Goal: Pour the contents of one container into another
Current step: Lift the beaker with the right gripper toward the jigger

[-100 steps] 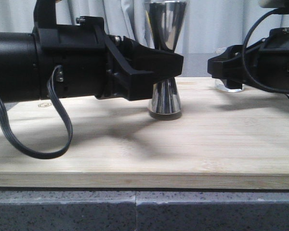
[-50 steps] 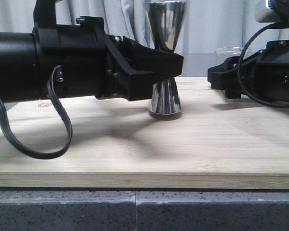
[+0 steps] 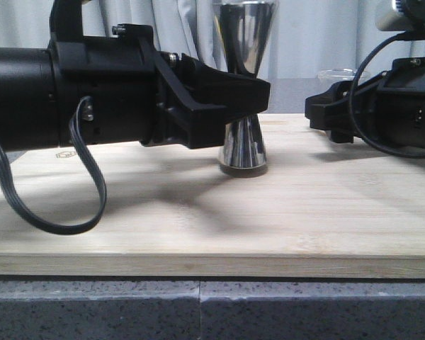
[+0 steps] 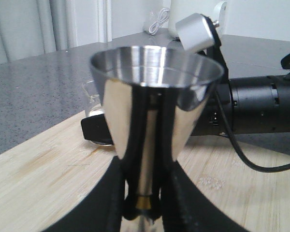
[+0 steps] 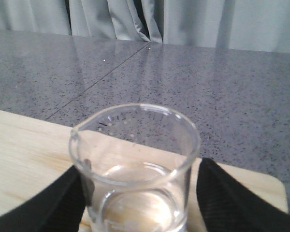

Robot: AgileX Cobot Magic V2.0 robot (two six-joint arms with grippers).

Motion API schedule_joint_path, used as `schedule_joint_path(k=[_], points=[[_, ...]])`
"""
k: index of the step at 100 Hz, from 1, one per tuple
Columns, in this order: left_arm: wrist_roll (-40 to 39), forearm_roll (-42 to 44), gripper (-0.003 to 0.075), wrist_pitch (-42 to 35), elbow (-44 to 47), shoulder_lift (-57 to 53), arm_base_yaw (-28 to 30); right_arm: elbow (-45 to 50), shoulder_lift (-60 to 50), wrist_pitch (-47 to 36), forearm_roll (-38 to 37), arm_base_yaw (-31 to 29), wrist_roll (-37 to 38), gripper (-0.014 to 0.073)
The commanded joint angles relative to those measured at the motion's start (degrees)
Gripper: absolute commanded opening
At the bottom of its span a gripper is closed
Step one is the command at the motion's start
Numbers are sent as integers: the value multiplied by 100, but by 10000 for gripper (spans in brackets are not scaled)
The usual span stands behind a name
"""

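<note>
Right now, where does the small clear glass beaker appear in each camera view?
Front view: only the small clear glass beaker's rim shows at far right, above the right claw.
Left wrist view: a glimpse of it behind the tall shiny steel jigger.
Right wrist view: lower centre, between the claw's fingers.
Shared landmark: the pale wooden board.

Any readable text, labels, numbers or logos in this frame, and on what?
Nothing can be read.
Beaker: faint printed graduation marks near the rim, too blurred to read.
Wooden board: small stamped mark beside the left gripper, mostly hidden, illegible.
Jigger: no markings visible.
</note>
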Motion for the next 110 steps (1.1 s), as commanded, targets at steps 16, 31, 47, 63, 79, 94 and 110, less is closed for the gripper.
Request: schedule_joint_path(k=[16, 31, 47, 63, 79, 94, 110], points=[[-48, -131, -19, -544, -149, -176, 5, -140, -166, -504, -42, -33, -43, 436], [-48, -131, -19, -544, -149, -176, 5, -140, -166, -504, -49, -33, -43, 436], [-48, -131, -19, -544, -149, -176, 5, -140, -166, -504, -100, -33, -43, 370], [-48, -131, -19, -544, -149, -176, 5, -140, -166, -527, -172, -33, -43, 300], [-48, -131, -19, -544, -149, -176, 5, -140, -166, -555, -199, -33, -43, 298], [-48, -131, -19, -544, -149, -176, 5, -140, -177, -564, -208, -33, -43, 286], [-48, -131, -19, -544, -149, -176, 5, -140, -178, -583, -276, -33, -43, 217]])
